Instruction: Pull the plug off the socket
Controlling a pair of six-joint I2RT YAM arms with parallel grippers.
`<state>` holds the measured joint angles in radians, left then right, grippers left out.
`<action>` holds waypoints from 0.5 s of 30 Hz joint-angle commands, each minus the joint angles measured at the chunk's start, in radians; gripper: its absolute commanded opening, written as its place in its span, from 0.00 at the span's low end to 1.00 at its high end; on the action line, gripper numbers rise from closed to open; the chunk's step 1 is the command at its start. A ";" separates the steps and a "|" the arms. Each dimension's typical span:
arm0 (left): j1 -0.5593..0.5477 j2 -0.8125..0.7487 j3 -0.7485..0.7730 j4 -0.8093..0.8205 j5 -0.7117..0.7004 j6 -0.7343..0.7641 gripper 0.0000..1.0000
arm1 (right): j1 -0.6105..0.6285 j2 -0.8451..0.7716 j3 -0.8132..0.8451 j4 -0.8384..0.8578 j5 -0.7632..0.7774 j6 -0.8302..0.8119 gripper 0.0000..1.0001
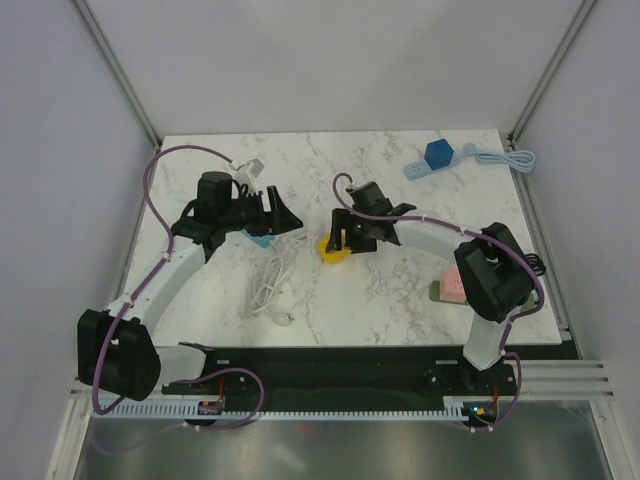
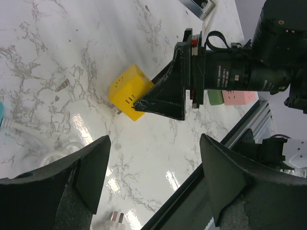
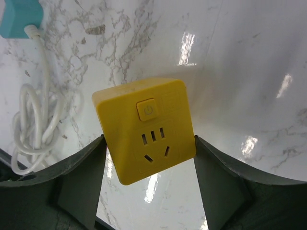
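My right end effector [image 3: 149, 140] grips the yellow socket cube [image 3: 144, 98]; teal block [image 3: 18, 17] and white cable [image 3: 33, 120] lie at ten o'clock, my left end effector [image 2: 153, 139] wide open nearby.

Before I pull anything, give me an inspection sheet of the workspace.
Surface: white marble table.
Job's things: yellow socket cube, nothing plugged in its visible face; teal block lying apart.
Clutter: blue cube on power strip; pink and green blocks.
Grippers: right gripper fingers against the cube's sides; left gripper open, empty.
Cables: white cable coiled, running to the teal block; light blue cable by the strip.
Surroundings: grey walls; metal rails and floor at the table's front.
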<state>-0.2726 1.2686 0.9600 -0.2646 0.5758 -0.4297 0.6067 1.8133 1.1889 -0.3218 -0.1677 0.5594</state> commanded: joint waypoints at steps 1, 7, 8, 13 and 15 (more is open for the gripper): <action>-0.004 -0.025 -0.004 0.033 0.006 -0.014 0.82 | -0.034 0.055 0.026 0.113 -0.151 0.039 0.68; -0.004 -0.023 -0.006 0.033 -0.001 -0.011 0.82 | -0.047 0.171 0.110 0.277 -0.329 0.111 0.67; -0.004 -0.023 -0.006 0.031 -0.004 -0.009 0.82 | -0.047 0.202 0.145 0.279 -0.332 0.109 0.68; -0.002 -0.025 -0.006 0.030 -0.008 -0.004 0.83 | -0.061 0.274 0.239 0.238 -0.332 0.080 0.79; 0.000 -0.023 -0.007 0.030 -0.013 -0.004 0.85 | -0.073 0.291 0.271 0.202 -0.310 0.057 0.85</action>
<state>-0.2726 1.2686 0.9596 -0.2611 0.5743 -0.4294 0.5503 2.0819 1.3949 -0.1131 -0.4732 0.6498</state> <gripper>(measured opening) 0.839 0.828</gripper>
